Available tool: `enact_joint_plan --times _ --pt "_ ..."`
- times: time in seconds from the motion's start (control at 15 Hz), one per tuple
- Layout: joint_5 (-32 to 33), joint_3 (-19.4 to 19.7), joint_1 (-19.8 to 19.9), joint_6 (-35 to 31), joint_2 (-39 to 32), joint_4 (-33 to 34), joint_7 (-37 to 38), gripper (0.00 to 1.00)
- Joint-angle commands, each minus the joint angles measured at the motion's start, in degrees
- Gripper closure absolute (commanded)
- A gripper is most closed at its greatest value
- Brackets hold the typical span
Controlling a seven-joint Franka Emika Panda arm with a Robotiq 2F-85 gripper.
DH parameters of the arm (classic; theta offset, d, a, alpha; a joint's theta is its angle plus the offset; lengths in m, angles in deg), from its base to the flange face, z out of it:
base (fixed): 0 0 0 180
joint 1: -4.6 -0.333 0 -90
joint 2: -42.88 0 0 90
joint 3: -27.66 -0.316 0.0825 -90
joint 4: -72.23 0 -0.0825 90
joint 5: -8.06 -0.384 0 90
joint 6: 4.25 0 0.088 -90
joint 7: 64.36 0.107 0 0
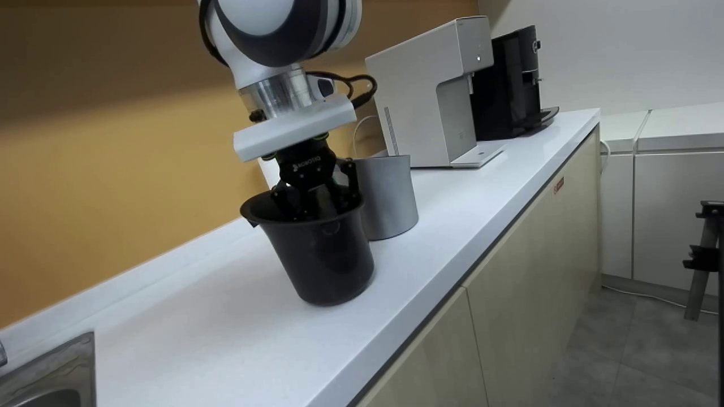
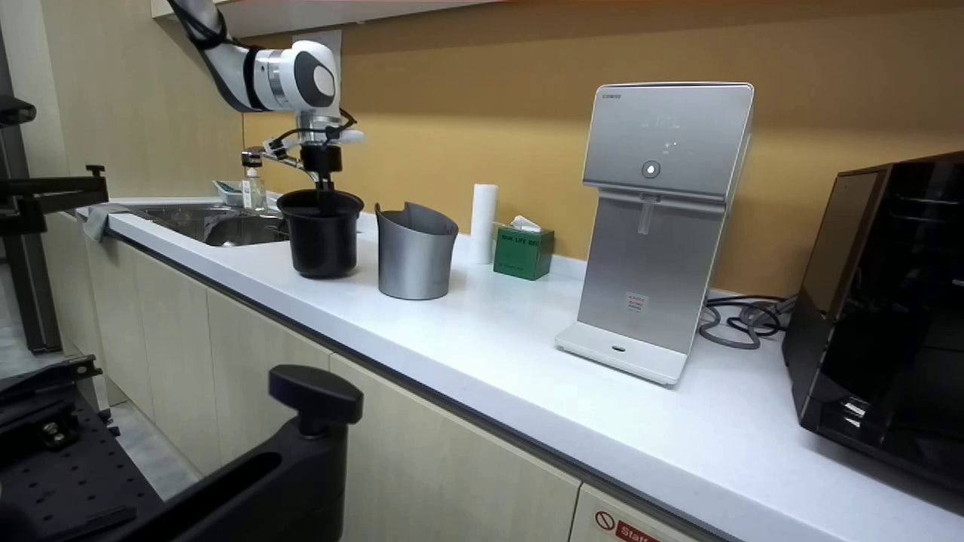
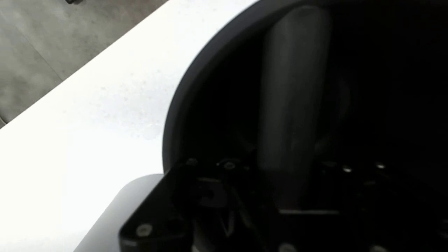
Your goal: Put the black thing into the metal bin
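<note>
As the pincer (image 1: 318, 208) hung inside the black pot (image 2: 324, 245) beside the metal bin (image 2: 414, 263) (gripping? couldn't say!), grasping seemed underway, lifting due next!

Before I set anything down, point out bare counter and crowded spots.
Bare: counter between sink and black pot, and between metal bin and dispenser, in front of the tissue box. Crowded: the pot and bin, close together, gripper in the pot's mouth.
</note>
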Motion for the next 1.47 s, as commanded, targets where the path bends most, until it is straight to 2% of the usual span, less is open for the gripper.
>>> enact_joint_plan --times 0.0,0.4,0.53,0.8,0.93,1.07,1.2,1.4 --pt "0.2 -0.8 -0.6 7.7 2.7 2.7 -3.9 0.98" --pt "-0.8 -2.8 -0.5 19.8 4.6 10.3 -12.6 0.98" --pt "-1.7 -3.5 -0.2 25.6 4.9 14.1 -18.3 0.98" --pt "-5.4 -4.2 0.9 36.9 5.0 21.9 -34.5 0.98" --pt "-5.8 -4.1 1.3 40.3 5.0 24.4 -42.3 0.98" --pt "-4.9 -4.1 2.0 39.7 5.2 24.4 -50.2 0.98" --pt "-4.1 -3.8 3.2 36.2 6.1 22.8 -58.2 0.98" --pt "-2.0 -3.1 4.7 30.5 7.3 21.1 -64.7 0.98"
